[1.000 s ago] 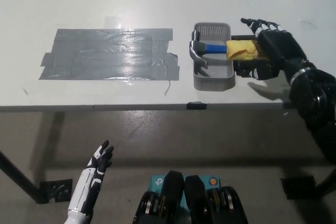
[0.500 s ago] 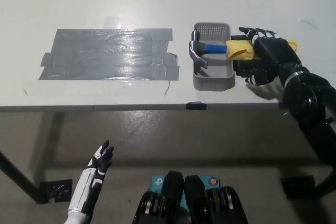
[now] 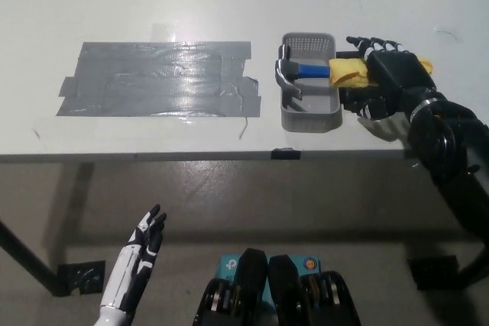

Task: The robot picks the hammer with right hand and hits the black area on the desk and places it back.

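Palm-down, right robot hand [image 3: 386, 74] over hammer [image 3: 321, 71] handle, fingers spread, grasp unclear

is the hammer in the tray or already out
Still partly in: the hammer has its head inside the grey tray, its blue handle sticking out over the rim under the right hand.

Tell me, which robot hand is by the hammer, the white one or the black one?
The black right hand, over the hammer's blue handle beside the grey tray. The white left hand hangs low, below the desk.

One hammer [image 3: 302, 71], one tray [image 3: 309, 116]
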### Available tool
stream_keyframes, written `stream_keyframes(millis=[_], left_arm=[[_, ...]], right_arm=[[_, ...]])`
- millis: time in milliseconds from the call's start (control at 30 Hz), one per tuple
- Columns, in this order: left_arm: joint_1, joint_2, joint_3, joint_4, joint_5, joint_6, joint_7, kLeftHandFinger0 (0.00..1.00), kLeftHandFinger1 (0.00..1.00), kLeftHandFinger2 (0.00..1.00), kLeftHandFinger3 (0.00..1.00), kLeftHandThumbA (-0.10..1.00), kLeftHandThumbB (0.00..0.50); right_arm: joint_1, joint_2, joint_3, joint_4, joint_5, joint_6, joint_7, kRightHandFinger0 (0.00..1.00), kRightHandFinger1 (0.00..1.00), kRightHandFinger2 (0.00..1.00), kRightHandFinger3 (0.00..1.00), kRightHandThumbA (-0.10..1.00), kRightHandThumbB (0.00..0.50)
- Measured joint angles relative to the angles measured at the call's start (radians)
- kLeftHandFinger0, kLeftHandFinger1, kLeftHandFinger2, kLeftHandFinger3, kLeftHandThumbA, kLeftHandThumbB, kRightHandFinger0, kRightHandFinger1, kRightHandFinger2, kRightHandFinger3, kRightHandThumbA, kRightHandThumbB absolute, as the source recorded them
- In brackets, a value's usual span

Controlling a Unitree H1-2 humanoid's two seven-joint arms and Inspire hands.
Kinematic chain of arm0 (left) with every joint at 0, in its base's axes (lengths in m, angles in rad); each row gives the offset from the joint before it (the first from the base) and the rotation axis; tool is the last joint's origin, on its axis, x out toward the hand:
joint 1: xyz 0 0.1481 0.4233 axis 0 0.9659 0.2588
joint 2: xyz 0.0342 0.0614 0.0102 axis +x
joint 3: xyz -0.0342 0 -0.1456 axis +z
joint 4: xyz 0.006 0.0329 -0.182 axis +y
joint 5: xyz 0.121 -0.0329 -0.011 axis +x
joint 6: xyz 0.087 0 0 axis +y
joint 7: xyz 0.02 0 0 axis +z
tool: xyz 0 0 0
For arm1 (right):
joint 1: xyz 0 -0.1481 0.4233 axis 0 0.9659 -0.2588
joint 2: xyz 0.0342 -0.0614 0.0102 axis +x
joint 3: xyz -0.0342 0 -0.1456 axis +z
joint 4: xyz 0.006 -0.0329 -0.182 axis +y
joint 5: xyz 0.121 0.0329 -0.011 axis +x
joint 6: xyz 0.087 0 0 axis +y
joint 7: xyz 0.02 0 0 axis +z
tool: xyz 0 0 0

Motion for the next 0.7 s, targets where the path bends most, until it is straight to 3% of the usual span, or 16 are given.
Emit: stream_keyframes(millis=[600,633,667,700], left_arm=[[-0.001,0.001,0.001,-0.001,0.012,0.000,0.000,1.00,1.00,1.00,1.00,0.90,0.000],[-0.001,0.001,0.001,-0.001,0.012,0.000,0.000,1.00,1.00,1.00,1.00,0.90,0.000],[-0.001,0.001,0.001,-0.001,0.013,0.000,0.000,1.00,1.00,1.00,1.00,0.90,0.000],[-0.001,0.002,0.001,-0.001,0.014,-0.001,0.000,1.00,1.00,1.00,1.00,0.89,0.000]], right_arm=[[-0.023,0.013,0.006,0.009,-0.011,0.008,0.000,1.00,1.00,1.00,1.00,0.92,0.398],[-0.023,0.015,0.006,0.011,-0.011,0.008,0.000,1.00,1.00,1.00,1.00,0.88,0.387],[-0.023,0.016,0.006,0.012,-0.012,0.009,0.000,1.00,1.00,1.00,1.00,0.68,0.325],[-0.023,0.018,0.004,0.014,-0.012,0.010,-0.004,0.82,0.81,0.85,0.93,0.35,0.299]])
